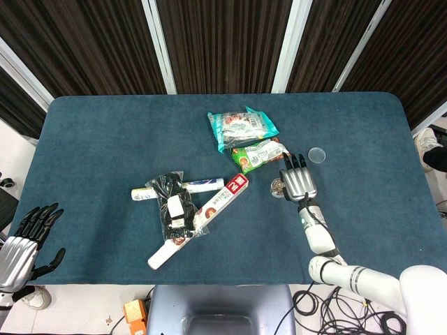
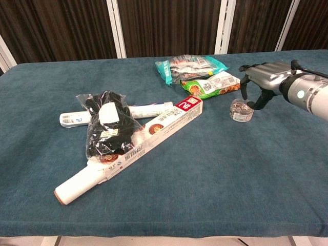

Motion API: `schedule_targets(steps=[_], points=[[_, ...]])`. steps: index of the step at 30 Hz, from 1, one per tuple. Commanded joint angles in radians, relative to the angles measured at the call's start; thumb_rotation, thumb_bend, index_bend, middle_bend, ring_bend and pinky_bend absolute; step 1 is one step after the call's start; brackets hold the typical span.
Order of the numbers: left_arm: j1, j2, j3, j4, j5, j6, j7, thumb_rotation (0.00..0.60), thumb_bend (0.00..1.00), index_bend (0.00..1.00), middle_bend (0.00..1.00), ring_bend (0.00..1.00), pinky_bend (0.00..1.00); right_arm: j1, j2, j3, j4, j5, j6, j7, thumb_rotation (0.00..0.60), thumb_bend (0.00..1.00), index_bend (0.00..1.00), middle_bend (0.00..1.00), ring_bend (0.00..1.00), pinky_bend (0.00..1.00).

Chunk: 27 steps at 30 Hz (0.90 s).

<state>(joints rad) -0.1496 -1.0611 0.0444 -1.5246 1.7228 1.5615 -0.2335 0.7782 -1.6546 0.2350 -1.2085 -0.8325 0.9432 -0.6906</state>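
My right hand (image 1: 298,180) (image 2: 262,78) hovers palm down just above and to the right of a small clear round jar (image 1: 278,187) (image 2: 241,110) with brownish contents. Its fingers curve downward and spread, the thumb tip close to the jar's right rim; I see no grip on the jar. The jar stands upright on the blue table cloth (image 1: 105,139). My left hand (image 1: 17,248) hangs off the table's near left corner, fingers apart and empty; the chest view does not show it.
A green snack bag (image 1: 260,153) (image 2: 212,84) and a teal one (image 1: 241,128) (image 2: 189,66) lie behind the jar. A clear lid (image 1: 317,154) lies to the right. At centre left are a long box (image 2: 164,123), a black bag (image 2: 105,128) and a white tube (image 2: 74,119).
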Motion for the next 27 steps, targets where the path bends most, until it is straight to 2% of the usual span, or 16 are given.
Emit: schedule_targets(steps=[1, 5, 9, 11, 13, 18, 22, 27], points=[[0.000, -0.001, 0.000, -0.001, -0.001, 0.000, 0.002, 0.600, 0.40, 0.00, 0.00, 0.00, 0.04, -0.016, 0.028, -0.010, -0.038, -0.034, 0.024, 0.027, 0.600, 0.35, 0.45, 0.00, 0.00, 0.00], [0.001, -0.001, -0.001, 0.000, -0.001, 0.001, 0.004, 0.600, 0.40, 0.00, 0.00, 0.00, 0.04, -0.076, 0.112, -0.044, -0.155, -0.125, 0.100, 0.089, 0.600, 0.35, 0.41, 0.00, 0.00, 0.00], [0.002, -0.002, 0.001, -0.002, 0.005, 0.005, 0.009, 0.600, 0.40, 0.00, 0.00, 0.00, 0.04, -0.203, 0.255, -0.122, -0.350, -0.225, 0.232, 0.157, 0.600, 0.35, 0.24, 0.00, 0.00, 0.00], [0.003, -0.003, 0.003, -0.003, 0.011, 0.006, 0.014, 0.600, 0.40, 0.00, 0.00, 0.00, 0.04, -0.274, 0.308, -0.169, -0.406, -0.295, 0.313, 0.207, 0.600, 0.35, 0.16, 0.00, 0.00, 0.00], [0.004, -0.005, 0.006, -0.006, 0.014, 0.005, 0.024, 0.600, 0.40, 0.00, 0.00, 0.00, 0.04, -0.372, 0.362, -0.249, -0.431, -0.411, 0.427, 0.272, 0.600, 0.35, 0.14, 0.00, 0.00, 0.00], [0.003, -0.012, 0.008, -0.014, 0.017, -0.001, 0.049, 0.600, 0.40, 0.00, 0.00, 0.00, 0.04, -0.540, 0.406, -0.370, -0.406, -0.553, 0.596, 0.386, 0.600, 0.35, 0.07, 0.00, 0.00, 0.00], [0.004, -0.015, 0.012, -0.019, 0.025, -0.002, 0.068, 0.600, 0.41, 0.00, 0.00, 0.00, 0.04, -0.596, 0.408, -0.393, -0.359, -0.605, 0.640, 0.417, 0.600, 0.35, 0.05, 0.00, 0.00, 0.00], [0.007, -0.019, 0.014, -0.023, 0.032, 0.002, 0.089, 0.600, 0.41, 0.00, 0.00, 0.00, 0.04, -0.610, 0.411, -0.375, -0.363, -0.632, 0.632, 0.434, 0.600, 0.35, 0.05, 0.00, 0.00, 0.00]])
